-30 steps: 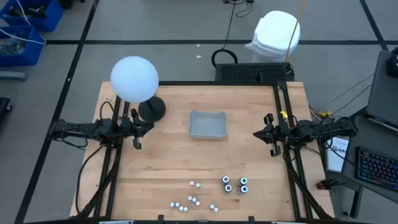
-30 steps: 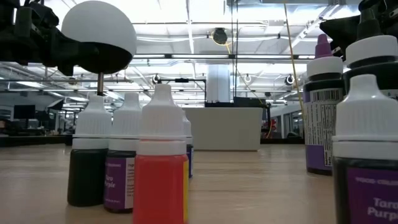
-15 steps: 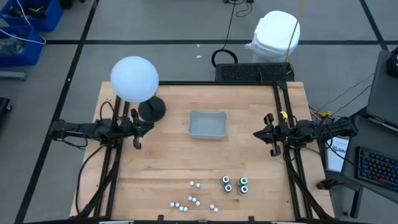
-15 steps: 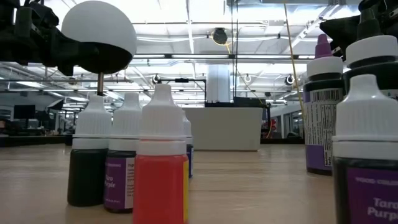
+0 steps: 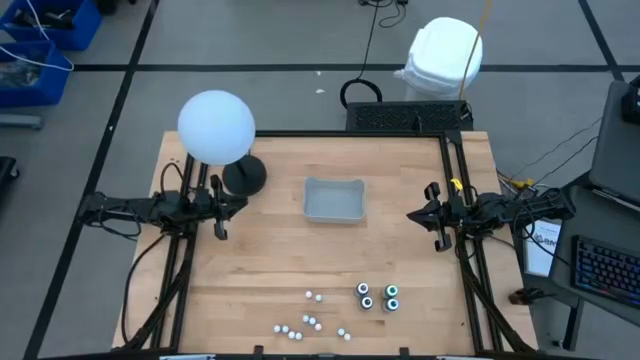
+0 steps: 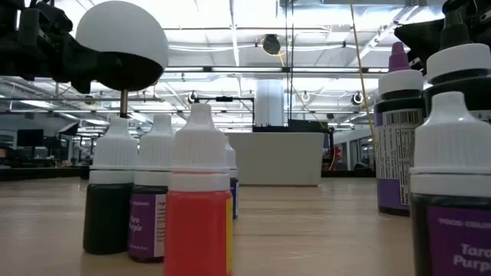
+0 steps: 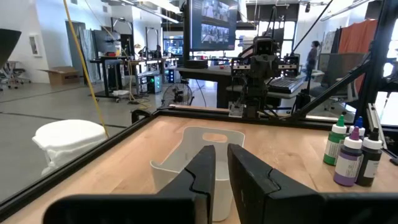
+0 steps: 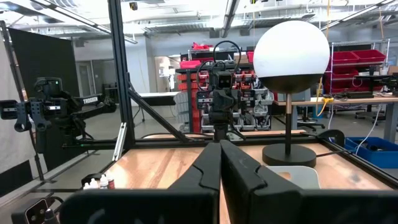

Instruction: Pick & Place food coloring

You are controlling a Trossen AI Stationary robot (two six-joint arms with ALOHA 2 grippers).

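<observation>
from up here i see both arms parked at the table's edges, well apart from everything that matters. my left gripper (image 5: 219,214) sits at the left side of the wooden table (image 5: 260,275), near the black base of the globe lamp (image 5: 216,127); through its own wrist camera the fingers (image 7: 202,180) stand a narrow slit apart with nothing between them. my right gripper (image 5: 432,216) waits at the right side, and in its wrist camera the fingers (image 8: 209,168) are pressed together, empty. the grey tray (image 5: 334,200) lies between the two grippers, toward the back of the table, and i see nothing inside it. the food coloring (image 5: 366,302) is all down at the near edge: a loose scatter of tiny white-capped bottles (image 5: 300,325), and just to their right a tight cluster of four darker bottles (image 5: 378,296) with green and blue rims, standing upright. in the low camera the bottles crowd right up close, an orange-red one (image 6: 199,192) in front with dark and purple-labelled ones beside it. neither gripper touches any bottle. a white bin (image 5: 442,55) stands on the floor beyond the table.
</observation>
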